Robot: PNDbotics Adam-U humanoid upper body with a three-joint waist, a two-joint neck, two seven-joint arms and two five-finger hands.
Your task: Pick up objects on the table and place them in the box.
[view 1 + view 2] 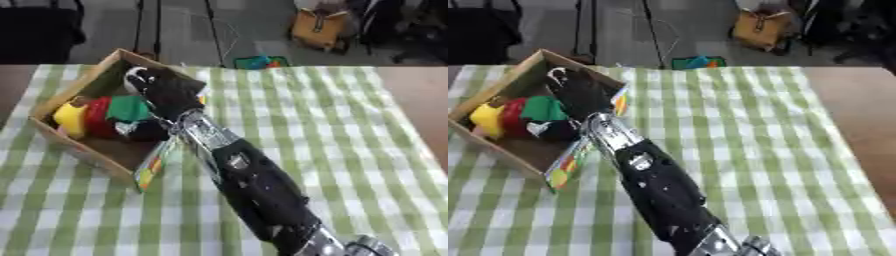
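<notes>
Green and white checked cloth [332,130], soft and matt, spread over the bench [420,95] of smooth brown wood. Box [87,82] of plain brown cardboard, matt, with a glossy printed flap [150,167] in bright colours. Inside, smooth plastic-looking things in yellow [70,117], red [98,117] and green [131,107]. Robot hand [166,92] in black, slightly shiny plastic; forearm [262,195] glossy black, wrist [203,132] of bright bare metal

A green-and-white checked cloth [332,130] covers the table; beyond it, perhaps a tan bag [321,29] on the floor.
</notes>
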